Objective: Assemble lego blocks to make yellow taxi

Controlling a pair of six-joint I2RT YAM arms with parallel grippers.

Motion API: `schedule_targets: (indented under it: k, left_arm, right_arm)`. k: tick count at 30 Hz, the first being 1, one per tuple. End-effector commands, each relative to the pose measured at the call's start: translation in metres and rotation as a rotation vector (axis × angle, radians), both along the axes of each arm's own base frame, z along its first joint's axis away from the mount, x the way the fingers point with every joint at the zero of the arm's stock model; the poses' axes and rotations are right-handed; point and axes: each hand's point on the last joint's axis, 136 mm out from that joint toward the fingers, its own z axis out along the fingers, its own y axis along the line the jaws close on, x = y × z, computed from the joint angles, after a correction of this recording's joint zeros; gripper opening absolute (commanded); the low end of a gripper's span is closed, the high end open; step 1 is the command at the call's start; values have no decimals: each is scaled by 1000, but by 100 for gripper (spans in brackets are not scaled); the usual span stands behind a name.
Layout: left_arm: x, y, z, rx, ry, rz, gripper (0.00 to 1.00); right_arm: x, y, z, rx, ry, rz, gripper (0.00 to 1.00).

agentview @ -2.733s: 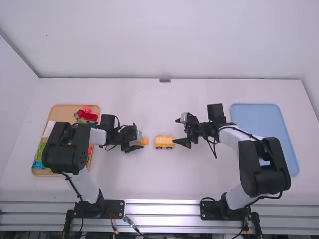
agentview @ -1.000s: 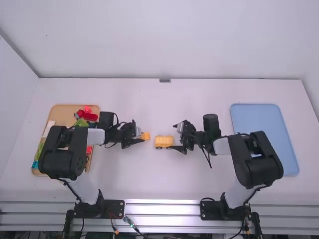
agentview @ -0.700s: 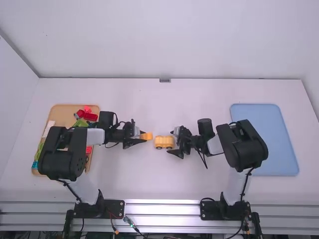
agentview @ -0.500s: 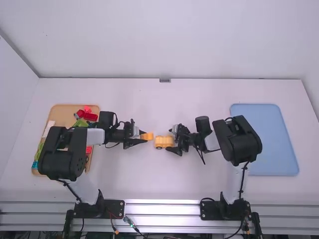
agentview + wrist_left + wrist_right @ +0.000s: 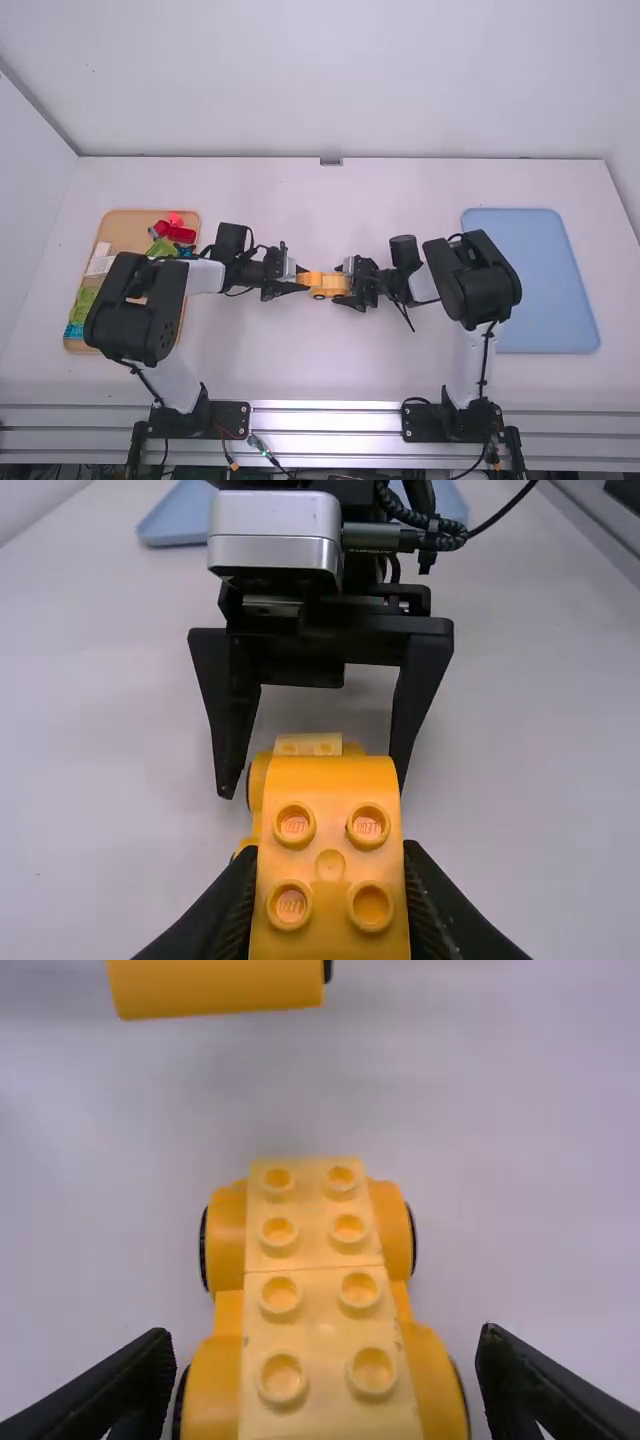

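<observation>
In the high view my left gripper (image 5: pixel 300 286) holds a yellow block (image 5: pixel 306 279) at the left end of the yellow wheeled car (image 5: pixel 328 288). My right gripper (image 5: pixel 346 288) is at the car's right end. In the left wrist view, my left gripper (image 5: pixel 330 870) is shut on the four-studded block (image 5: pixel 330 825), which hides much of the car (image 5: pixel 308 744); the other gripper stands beyond. In the right wrist view, my right gripper (image 5: pixel 322 1360) stands open, one finger on each side of the studded car (image 5: pixel 315 1270). The held block (image 5: pixel 215 985) is beyond the car's far end.
A wooden tray (image 5: pixel 127 228) with several coloured blocks lies at the left, partly under the left arm. A blue tray (image 5: pixel 545 290) lies at the right, beside the right arm. Both arms' forearms reach low toward the middle of the table.
My left gripper has moved right with the block, up to the car's left end. My right gripper has come left to the car, barely shifting in the last half second.
</observation>
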Motion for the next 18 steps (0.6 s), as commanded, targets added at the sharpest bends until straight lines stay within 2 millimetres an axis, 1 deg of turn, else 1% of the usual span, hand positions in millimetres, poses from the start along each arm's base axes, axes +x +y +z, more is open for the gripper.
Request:
schedule_targets:
  k: [1, 3, 6, 9, 10, 11, 12, 16, 18]
  left_arm:
    - [2, -8, 6, 8, 0, -1, 9]
    - [2, -15, 6, 16, 1, -3, 7]
    - [5, -21, 6, 28, 0, 9, 6]
    - [6, -25, 4, 45, -10, 13, 6]
    - [6, -26, 3, 55, -13, 16, 5]
    - [8, -25, 1, 67, -14, 27, 5]
    - [9, -24, 0, 72, -11, 34, 5]
    - [14, -22, -1, 87, -3, 58, 4]
    - [16, -22, 0, 89, -10, 61, 4]
  right_arm:
    - [-6, 1, -3, 3, -9, 36, 79]
    - [-3, -1, -6, -13, 9, 24, 76]
    - [-2, 0, -5, -11, 7, 25, 68]
    - [-5, -1, -5, -6, -12, 39, 65]
    - [-5, -1, -5, -7, -10, 38, 66]
    - [-6, -1, -5, -7, -9, 38, 73]
    - [-6, -1, -5, -6, -6, 38, 84]
    - [-7, 2, -5, -4, 36, 23, 91]
    - [-7, 6, -5, -8, 42, 21, 92]
